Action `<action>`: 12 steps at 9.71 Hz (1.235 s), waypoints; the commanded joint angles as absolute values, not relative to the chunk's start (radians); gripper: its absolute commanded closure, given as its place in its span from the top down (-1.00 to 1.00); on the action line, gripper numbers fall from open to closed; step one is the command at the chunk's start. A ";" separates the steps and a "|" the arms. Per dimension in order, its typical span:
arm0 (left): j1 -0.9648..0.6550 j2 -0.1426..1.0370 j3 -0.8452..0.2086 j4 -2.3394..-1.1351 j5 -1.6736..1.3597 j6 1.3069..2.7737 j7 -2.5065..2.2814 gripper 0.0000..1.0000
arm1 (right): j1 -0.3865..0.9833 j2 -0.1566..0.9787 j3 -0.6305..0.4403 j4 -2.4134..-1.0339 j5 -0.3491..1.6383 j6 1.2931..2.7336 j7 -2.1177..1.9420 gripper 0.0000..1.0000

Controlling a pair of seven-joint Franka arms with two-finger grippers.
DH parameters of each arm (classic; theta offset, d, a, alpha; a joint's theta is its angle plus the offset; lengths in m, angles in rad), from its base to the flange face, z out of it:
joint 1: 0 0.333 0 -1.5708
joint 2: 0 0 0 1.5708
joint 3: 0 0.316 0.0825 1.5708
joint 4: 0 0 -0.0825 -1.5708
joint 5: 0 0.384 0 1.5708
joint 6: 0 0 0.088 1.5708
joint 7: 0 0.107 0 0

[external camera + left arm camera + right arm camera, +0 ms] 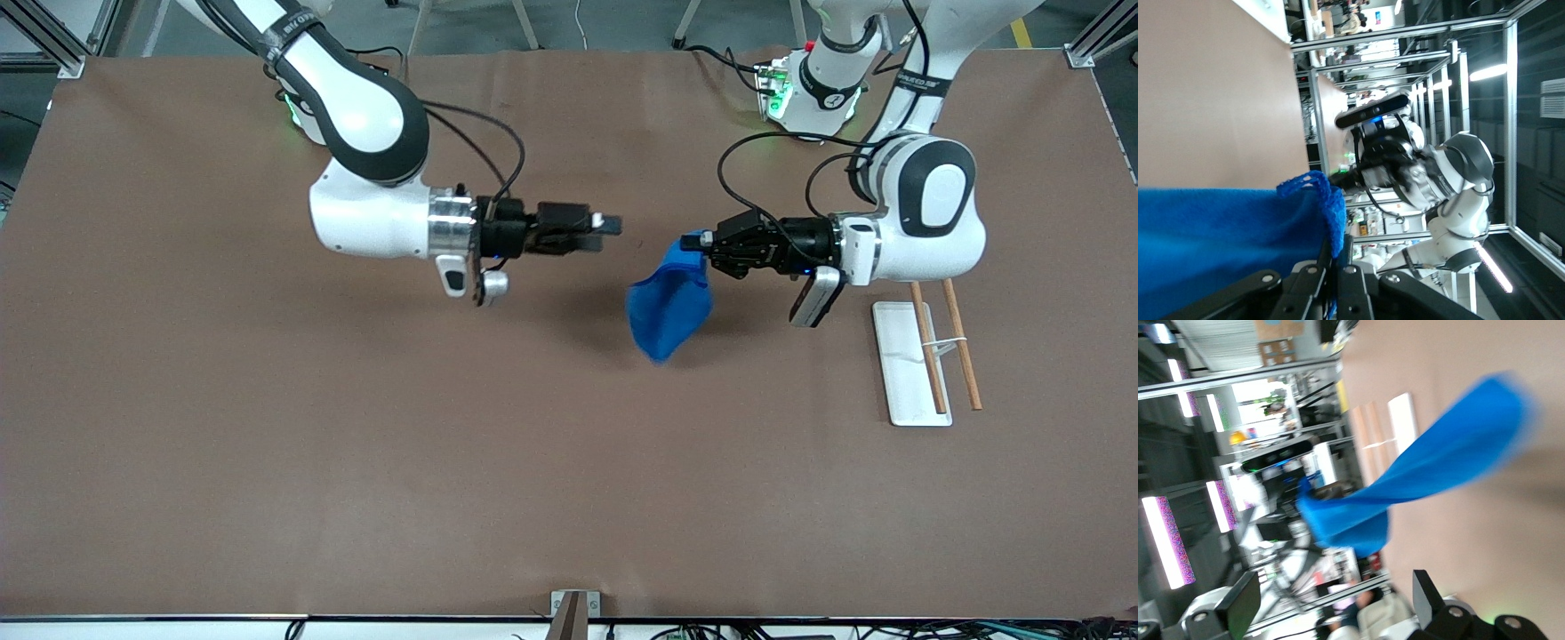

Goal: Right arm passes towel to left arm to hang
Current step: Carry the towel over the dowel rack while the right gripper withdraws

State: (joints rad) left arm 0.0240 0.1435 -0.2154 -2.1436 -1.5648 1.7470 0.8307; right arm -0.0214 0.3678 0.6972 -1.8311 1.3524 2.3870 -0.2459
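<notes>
One fuzzy blue towel is hanging in a loose fold over the middle of the brown desk, its corner being pinched by the left hand. Its nap is showing in the left wrist view. Both fingers of the right hand are hovering apart, empty, beside it.

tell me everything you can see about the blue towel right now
The towel is a bright blue, fuzzy cloth, bunched and hanging in the air over the middle of the table. The left gripper pinches its upper corner shut; the rest droops loose below. The right gripper, open, is apart from it.
</notes>
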 commanded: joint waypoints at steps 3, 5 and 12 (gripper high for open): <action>0.103 0.157 -0.216 -2.030 -1.199 1.764 0.656 -1.00 | -0.038 0.265 0.473 -1.973 0.919 2.378 -0.232 1.00; 0.145 0.141 -0.219 -1.918 -0.887 1.752 0.473 -1.00 | -0.038 0.253 0.341 -1.974 0.611 2.370 -0.232 1.00; 0.149 0.101 -0.218 -1.812 -0.247 1.750 0.097 -1.00 | -0.038 0.118 -0.008 -1.974 0.065 2.307 -0.146 1.00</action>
